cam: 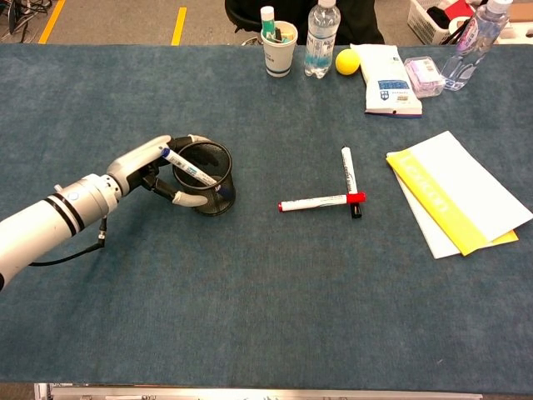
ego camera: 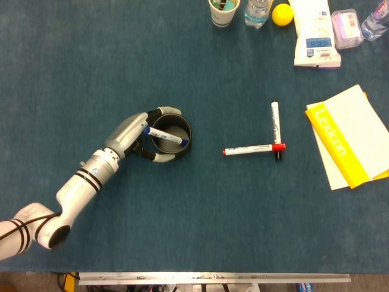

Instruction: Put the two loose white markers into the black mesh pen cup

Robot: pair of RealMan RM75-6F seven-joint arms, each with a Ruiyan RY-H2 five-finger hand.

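Left hand (ego camera: pixel 135 135) is grasping the cup (ego camera: pixel 171 132) at centre-left, apparently steadying it while both markers (ego camera: pixel 247 149) are lying loose at centre-right.

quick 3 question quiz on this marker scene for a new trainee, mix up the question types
1. True or false: both loose white markers, the red-capped marker and the black-capped marker, lie on the table, outside the black mesh pen cup.
2. Which hand is at the cup? A. left hand B. right hand C. both hands
3. Fill in: the marker already leaning in the cup has a ____ cap.

Key
1. True. They lie to the right of the cup, ends meeting in an L shape.
2. A. The left hand wraps its fingers around the cup; no right hand shows in either view.
3. Blue: the blue-capped marker rests against the rim.
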